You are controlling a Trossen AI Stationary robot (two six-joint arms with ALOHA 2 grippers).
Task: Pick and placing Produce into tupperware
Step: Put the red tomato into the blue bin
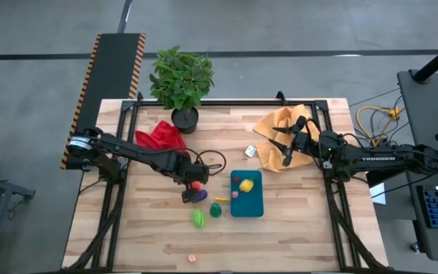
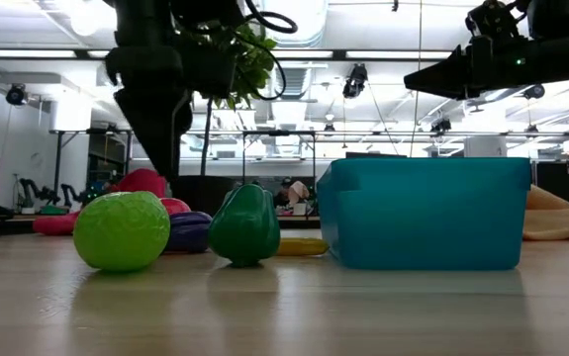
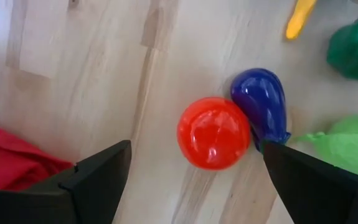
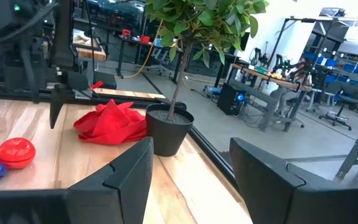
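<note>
The teal tupperware point(image 1: 247, 204) point(image 2: 423, 213) stands right of the table's middle with a yellow piece point(image 1: 245, 185) and a small red piece point(image 1: 235, 180) inside. Left of it lie a red tomato point(image 3: 213, 132) point(image 1: 196, 185), a purple eggplant point(image 3: 263, 102) touching it, a yellow piece point(image 1: 222, 199), a dark green pepper point(image 1: 215, 209) point(image 2: 244, 225) and a lime-green fruit point(image 1: 198, 218) point(image 2: 121, 230). My left gripper point(image 1: 193, 190) point(image 3: 196, 152) hangs open above the tomato, fingers pointing down, touching nothing. My right gripper point(image 1: 283, 148) point(image 4: 191, 180) is open in the air over the mustard cloth.
A potted plant point(image 1: 180, 84) stands at the far edge, with a red cloth point(image 1: 161, 137) beside it and a mustard-yellow cloth point(image 1: 283, 129) far right. A small white object point(image 1: 251, 151) lies beyond the container. A pink speck point(image 1: 192, 257) sits near the front edge.
</note>
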